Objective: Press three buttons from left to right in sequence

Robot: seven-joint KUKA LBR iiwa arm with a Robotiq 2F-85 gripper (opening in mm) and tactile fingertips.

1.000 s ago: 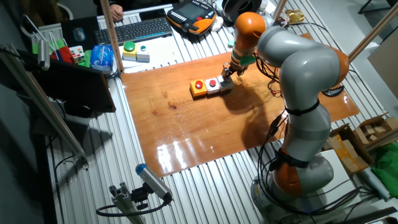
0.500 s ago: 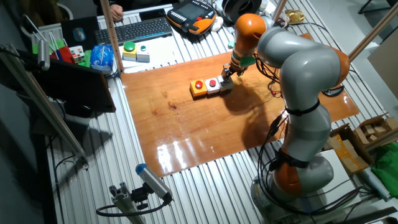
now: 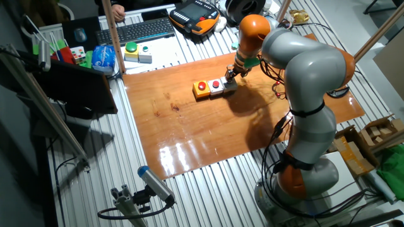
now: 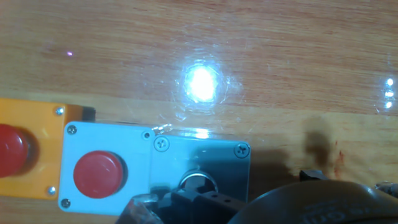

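Nearest the camera, a blue-tipped silver cylinder (image 3: 155, 184) is clamped to an upright metal post above the slatted metal table (image 3: 208, 189), just off the near edge of the wooden board (image 3: 189, 120). To the right, the grey and orange arm (image 3: 303, 94) is rising from its base at the near right and bending over the board toward the far side.

On the far half of the board the three buttons (image 3: 214, 87) are sitting joined in a row: the orange-yellow box (image 3: 201, 89) at the left, a silver-grey box (image 3: 216, 86) in the middle, and a second grey box (image 3: 228, 86) at the right. The gripper (image 3: 231, 74) is standing directly over that rightmost box. In the hand view the gripper (image 4: 199, 202) is pressing close against the third box (image 4: 202, 165), covering the spot where its button would be, while the red button of the middle box (image 4: 98, 174) and that of the orange box (image 4: 11, 149) are showing uncovered to the left. Whether the fingers are apart or together I cannot tell.

Farther back, beyond the board, a green dome button on a yellow box (image 3: 131, 50) is resting near a black keyboard (image 3: 136, 29), with an orange and black pendant (image 3: 194, 16) to their right.
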